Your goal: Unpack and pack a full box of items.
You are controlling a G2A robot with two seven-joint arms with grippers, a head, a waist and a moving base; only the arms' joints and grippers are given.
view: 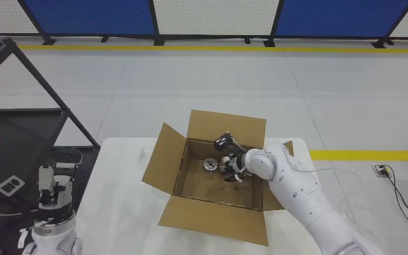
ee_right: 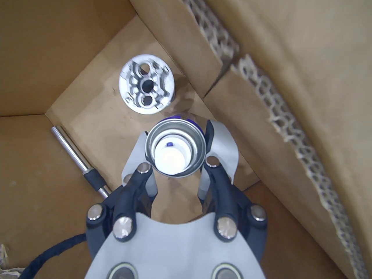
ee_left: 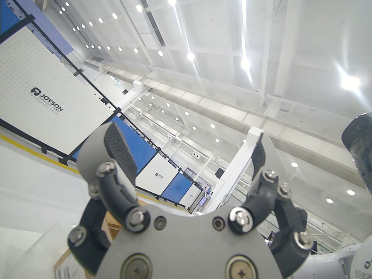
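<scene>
Box (view: pixel 213 220), corrugated cardboard, sits at frame ctr in the top view on the white table (view: pixel 121 191), flaps folded out.

**Contents, right wrist view**
- Spray can (ee_right: pixel 175 150): upright, frame ctr, seen from above (metal rim, white nozzle).
- Metal disc (ee_right: pixel 146 84): flat on the box floor, just above the can in frame, apart from it. Also seen at (view: pixel 208 165).
- Rod (ee_right: pixel 77 158): polished, w/ a dark sleeve, lying diagonally at frame left.

**Grippers**
- R gripper (ee_right: pixel 177 143): inside the box, 2 fingers clamped on opposite sides of the spray can.
- L gripper (ee_left: pixel 187 143): aimed at the ceiling, fingers spread, nothing between them.

**Handling (judgement)**
- Can: thin rigid shell w/ a smooth round wall, so prob. slippery. Grip across the body, never the nozzle. Weight depends on fill and cannot be told.
- Disc: looks like cast metal, prob. heavy for its size. Take it by the rim.
- Rod: likely to roll. The dark sleeve offers the best friction.

**Hidden or unclear**
- Can body and base are masked by its own top, so contact w/ the floor cannot be confirmed.
- Rod's lower end runs under the R gripper.
- A dark cable (ee_right: pixel 43 257) is cut off at lower left.
- In the top view the arm partly covers the can.
</scene>
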